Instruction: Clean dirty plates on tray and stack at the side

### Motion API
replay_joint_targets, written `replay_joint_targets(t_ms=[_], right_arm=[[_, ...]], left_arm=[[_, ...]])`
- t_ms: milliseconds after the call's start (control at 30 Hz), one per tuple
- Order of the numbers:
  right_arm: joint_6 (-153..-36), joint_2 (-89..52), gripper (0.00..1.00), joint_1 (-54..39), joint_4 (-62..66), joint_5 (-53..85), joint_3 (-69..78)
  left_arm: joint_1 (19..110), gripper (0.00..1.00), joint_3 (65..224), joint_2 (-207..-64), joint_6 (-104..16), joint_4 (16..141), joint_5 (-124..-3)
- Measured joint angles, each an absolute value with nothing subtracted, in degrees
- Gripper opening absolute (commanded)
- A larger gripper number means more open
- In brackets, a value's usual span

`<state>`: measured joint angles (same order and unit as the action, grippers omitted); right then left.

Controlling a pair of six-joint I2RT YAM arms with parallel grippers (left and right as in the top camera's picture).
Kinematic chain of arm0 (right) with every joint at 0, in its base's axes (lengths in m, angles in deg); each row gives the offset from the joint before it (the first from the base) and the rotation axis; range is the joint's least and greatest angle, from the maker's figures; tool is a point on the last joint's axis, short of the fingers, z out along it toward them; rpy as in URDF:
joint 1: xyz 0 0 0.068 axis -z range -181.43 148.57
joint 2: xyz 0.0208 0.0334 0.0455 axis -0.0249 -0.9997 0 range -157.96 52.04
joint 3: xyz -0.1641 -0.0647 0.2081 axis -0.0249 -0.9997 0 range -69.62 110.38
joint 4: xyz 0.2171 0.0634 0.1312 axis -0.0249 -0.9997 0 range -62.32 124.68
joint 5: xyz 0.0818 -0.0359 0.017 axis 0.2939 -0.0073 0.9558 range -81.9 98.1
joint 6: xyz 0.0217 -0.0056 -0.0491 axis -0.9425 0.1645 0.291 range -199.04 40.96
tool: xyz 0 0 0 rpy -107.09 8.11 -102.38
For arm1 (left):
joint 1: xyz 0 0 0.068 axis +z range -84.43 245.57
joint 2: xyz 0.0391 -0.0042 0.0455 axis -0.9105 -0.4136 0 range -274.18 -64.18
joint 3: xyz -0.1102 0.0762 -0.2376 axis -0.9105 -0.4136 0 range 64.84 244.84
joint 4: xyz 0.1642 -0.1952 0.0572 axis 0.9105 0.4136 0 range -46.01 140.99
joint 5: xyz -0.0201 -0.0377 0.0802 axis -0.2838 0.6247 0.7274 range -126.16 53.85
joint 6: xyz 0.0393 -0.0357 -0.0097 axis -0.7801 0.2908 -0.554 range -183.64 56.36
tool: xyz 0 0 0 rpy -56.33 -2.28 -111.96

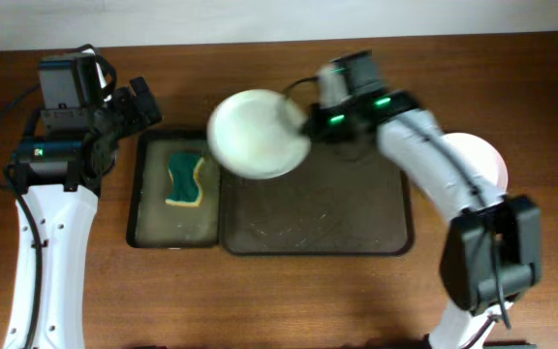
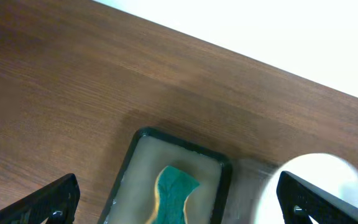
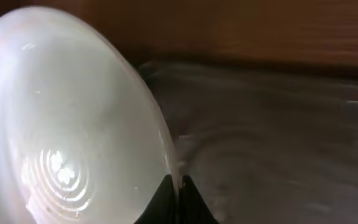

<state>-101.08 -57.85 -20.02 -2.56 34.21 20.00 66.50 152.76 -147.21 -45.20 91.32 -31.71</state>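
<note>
- Right jaws are closed narrow on the rim of a pale plate (image 1: pixel 258 136), which they hold tilted and lifted off the surface. The plate fans out to the left of them.
- Left jaws stand wide apart and hold nothing. They hover over the worktop (image 1: pixel 260 301).
- Under and behind the right jaws lies the big brown tray (image 1: pixel 318 208). No other plate shows on it, so this is probably the last one to clean.
- A white stack (image 1: pixel 482 155) sits on the worktop well to the right of the right jaws, half hidden by the arm. I cannot tell how many plates it holds.
- The small black tray (image 1: pixel 143 208) lies just ahead of the left jaws, between them in the wrist view. In it is one green sponge (image 1: pixel 186 179) with a yellowish edge. Its floor looks filmy, but I cannot tell whether that is liquid.
- The plate's edge reaches over the gap between the two trays, near the left jaws.
- No red smear can be made out, because the plate is blurred and glossy.
- The step in hand seems to be carrying the plate to the white stack.
- To do it well, the right jaws should keep the rim pinch firm until the plate rests on the stack.
- The left jaws should stay clear, since a knock could lever the plate out of such a thin edge grip.
</note>
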Motion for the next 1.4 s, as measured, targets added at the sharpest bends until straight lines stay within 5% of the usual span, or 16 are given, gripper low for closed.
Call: replay_joint_targets(t_ms=[233,467,700,767,833,900,1200,1333,1400], right_arm=[[-100.89,-57.76,0.04,16.92,-19.84,35.06,20.29],[-99.47,-57.76,0.04,30.95,-26.49,19.21,18.19],[-98.59,-57.76,0.04,31.32,-26.73,15.32,16.07],[-98.48,-57.76,0.21,31.32,-27.25,13.51,16.07],[-98.07,-57.76,0.51,31.32,-27.45,12.20,16.07],[-95.73,-57.76,0.60,31.32,-27.56,12.40,16.07],[-82.27,-57.76,0.62,22.10,-29.90,23.52,16.07],[-79.14,-57.76,0.70,12.37,-32.24,23.48,16.07],[-76.78,-57.76,0.82,6.34,-32.41,23.54,16.07]], left_arm=[[66.45,0.99,152.76,-147.23,-45.20,91.36,-31.73],[66.45,0.99,152.76,-147.23,-45.20,91.36,-31.71],[66.45,1.00,152.76,-147.21,-45.18,91.36,-31.73],[66.45,0.99,152.76,-147.21,-45.20,91.36,-31.71],[66.45,0.99,152.76,-147.23,-45.18,91.36,-31.73],[66.45,0.99,152.76,-147.21,-45.20,91.36,-31.73],[66.45,0.99,152.76,-147.21,-45.20,91.36,-31.73],[66.45,0.99,152.76,-147.23,-45.20,91.34,-31.71],[66.45,0.99,152.76,-147.23,-45.20,91.36,-31.71]])
